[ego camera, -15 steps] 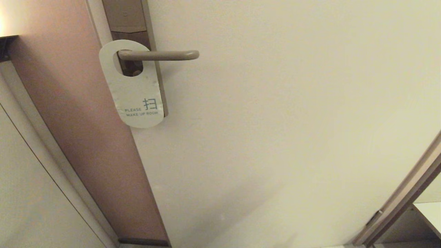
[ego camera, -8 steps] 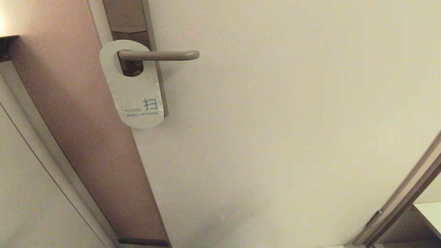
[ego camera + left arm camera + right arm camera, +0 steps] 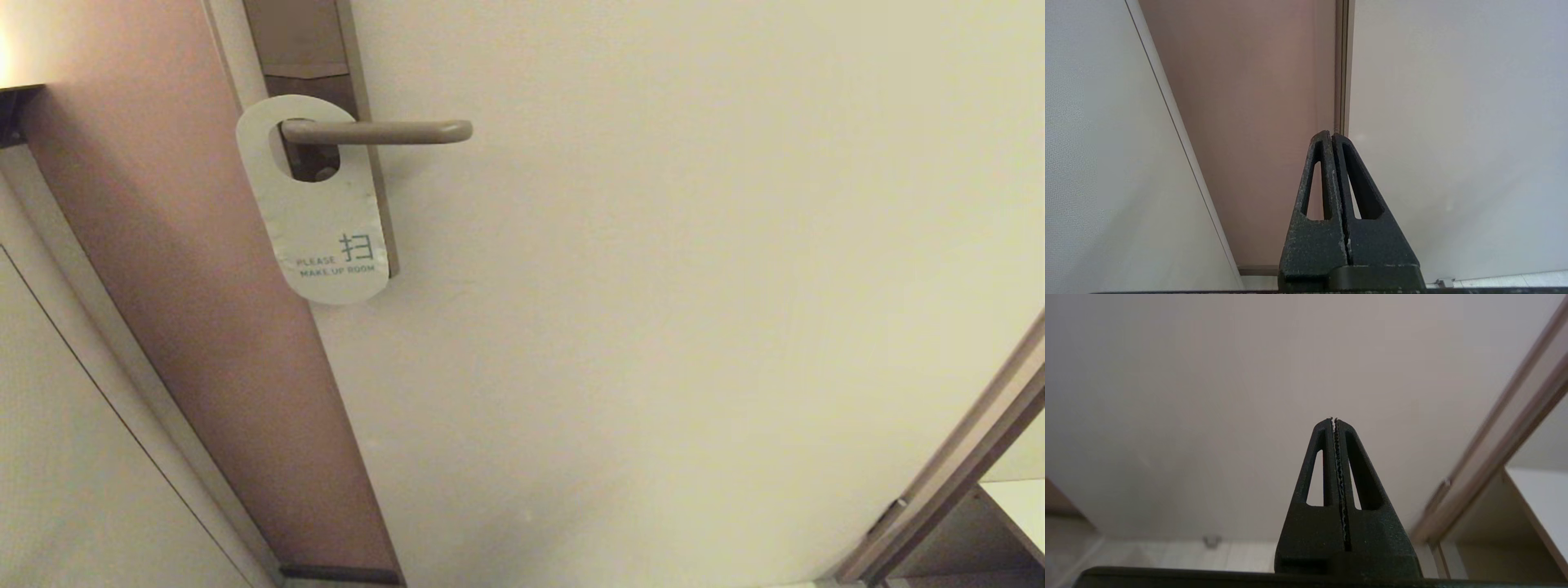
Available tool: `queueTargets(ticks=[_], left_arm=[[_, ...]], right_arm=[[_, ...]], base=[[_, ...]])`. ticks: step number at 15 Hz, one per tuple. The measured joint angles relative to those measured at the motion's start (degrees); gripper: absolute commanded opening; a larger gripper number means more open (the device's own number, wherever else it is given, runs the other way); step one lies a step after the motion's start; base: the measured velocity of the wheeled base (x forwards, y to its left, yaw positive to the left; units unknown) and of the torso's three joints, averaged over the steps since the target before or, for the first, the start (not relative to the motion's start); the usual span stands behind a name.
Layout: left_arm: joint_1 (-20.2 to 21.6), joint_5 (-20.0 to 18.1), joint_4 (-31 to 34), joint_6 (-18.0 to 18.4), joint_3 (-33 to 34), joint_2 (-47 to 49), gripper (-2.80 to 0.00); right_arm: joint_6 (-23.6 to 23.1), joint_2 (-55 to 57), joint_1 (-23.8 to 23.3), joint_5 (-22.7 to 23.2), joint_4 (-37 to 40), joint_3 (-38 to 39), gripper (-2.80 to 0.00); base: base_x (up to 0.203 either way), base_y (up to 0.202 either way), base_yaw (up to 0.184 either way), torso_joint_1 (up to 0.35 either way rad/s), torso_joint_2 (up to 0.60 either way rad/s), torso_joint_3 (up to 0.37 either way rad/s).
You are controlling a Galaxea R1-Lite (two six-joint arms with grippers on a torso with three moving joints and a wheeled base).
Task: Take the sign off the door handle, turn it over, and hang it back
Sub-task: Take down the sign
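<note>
Nothing much has moved since the earlier head pictures: our sign [image 3: 322,214] has only settled a touch on the door handle [image 3: 377,131], its top edge sitting very slightly differently, and a shadow low on the door [image 3: 694,286] has grown fainter.

From the head view we see the sign hanging by its oval hole on the handle, close to the brown plate [image 3: 304,41], its lower end tilted a little toward the door's middle. The off-white face is outward and reads "PLEASE MAKE UP ROOM". The pinkish door frame [image 3: 188,286] runs beside it. Neither of our arms shows here.

From the left wrist view our left hand [image 3: 1333,134] is clenched on nothing, its two fingers pressed together, pointing at the seam between frame and door, low down and well apart from the sign.

From the right wrist view our right hand [image 3: 1334,420] is likewise clenched and empty, facing bare door with the hinge-side jamb [image 3: 1502,428] off to one side; no sign or handle is in that view.

We cannot tell from these pictures alone whether the flip is already made or not yet begun. With both hands empty, low and away from the handle, we judge that either every step remains, or the work is finished and our arms are parked.
</note>
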Motion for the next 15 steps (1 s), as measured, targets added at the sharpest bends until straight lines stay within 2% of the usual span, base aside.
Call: queueTargets(ticks=[15], left_arm=[[0.0, 0.0, 0.0, 0.0, 0.0, 0.0, -2.8]], right_arm=[[0.48, -2.25, 0.05, -0.15, -0.05, 0.1, -2.8]], base=[[0.0, 0.0, 0.0, 0.0, 0.0, 0.0]])
